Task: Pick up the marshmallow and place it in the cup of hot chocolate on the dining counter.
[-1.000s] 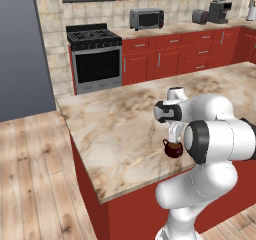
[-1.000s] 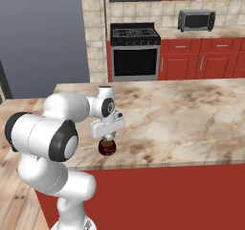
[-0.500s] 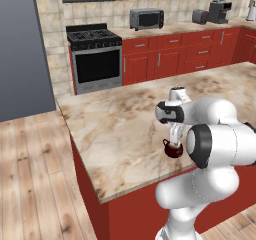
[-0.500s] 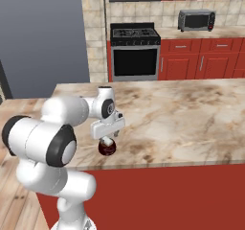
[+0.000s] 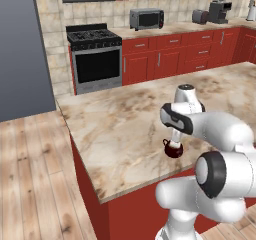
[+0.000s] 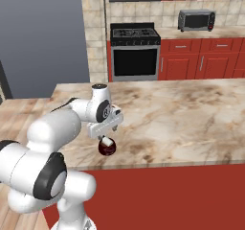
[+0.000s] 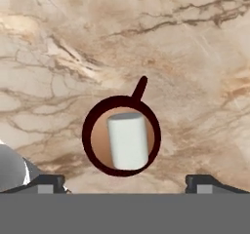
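The marshmallow lies inside the cup of hot chocolate, seen from straight above in the hand view as a white stub on the brown drink, well within the dark rim. The cup stands on the dining desk near its front edge, with its handle pointing away from the arm's side in the hand view. The gripper hangs directly over the cup with its fingers spread wide apart and holding nothing; the two tips sit well outside the cup's rim on either side. From here the main risk, as I judge it, is the withdrawal: if the hand drops or swings sideways before it rises, a finger could clip the rim or the handle and tip or push the cup, and it has little desk between it and the edge. In the right base view the marshmallow shows above the rim, so a knock could also roll it out. A straight lift looks safest.
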Robot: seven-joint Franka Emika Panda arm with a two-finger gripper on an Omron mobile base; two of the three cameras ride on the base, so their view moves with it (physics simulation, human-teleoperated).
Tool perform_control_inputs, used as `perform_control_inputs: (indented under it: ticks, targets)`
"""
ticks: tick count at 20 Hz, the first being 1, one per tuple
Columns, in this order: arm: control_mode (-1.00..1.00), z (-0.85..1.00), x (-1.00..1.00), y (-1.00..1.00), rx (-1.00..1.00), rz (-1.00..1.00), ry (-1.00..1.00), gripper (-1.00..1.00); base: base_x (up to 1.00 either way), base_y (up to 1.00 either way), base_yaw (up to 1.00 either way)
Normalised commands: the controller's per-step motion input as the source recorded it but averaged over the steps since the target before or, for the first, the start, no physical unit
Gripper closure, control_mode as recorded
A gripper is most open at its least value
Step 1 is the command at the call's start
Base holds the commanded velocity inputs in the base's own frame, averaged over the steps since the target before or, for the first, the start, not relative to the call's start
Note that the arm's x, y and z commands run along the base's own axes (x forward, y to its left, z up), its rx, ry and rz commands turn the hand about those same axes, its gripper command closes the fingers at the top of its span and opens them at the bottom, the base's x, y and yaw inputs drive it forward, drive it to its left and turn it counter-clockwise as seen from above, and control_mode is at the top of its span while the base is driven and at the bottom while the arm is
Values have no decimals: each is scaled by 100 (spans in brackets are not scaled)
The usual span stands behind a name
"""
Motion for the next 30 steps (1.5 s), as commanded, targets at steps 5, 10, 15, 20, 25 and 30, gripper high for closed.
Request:
perform_control_inputs:
  ticks: [5, 10, 15, 20, 25, 30]
  targets:
    - [-100, 14, -4, 20, 0, -2, -21, -100, 0, 0, 0]
    - [-100, 47, -26, 16, 1, -5, -1, -100, 0, 0, 0]
    - [-100, 85, -23, 8, 11, -9, 4, -100, 0, 0, 0]
    - [-100, 88, -22, 6, 12, -9, 1, -100, 0, 0, 0]
    - [-100, 37, -40, 19, 7, -7, 0, -100, 0, 0, 0]
    - [-100, 35, -48, 25, 2, -7, 0, -100, 0, 0, 0]
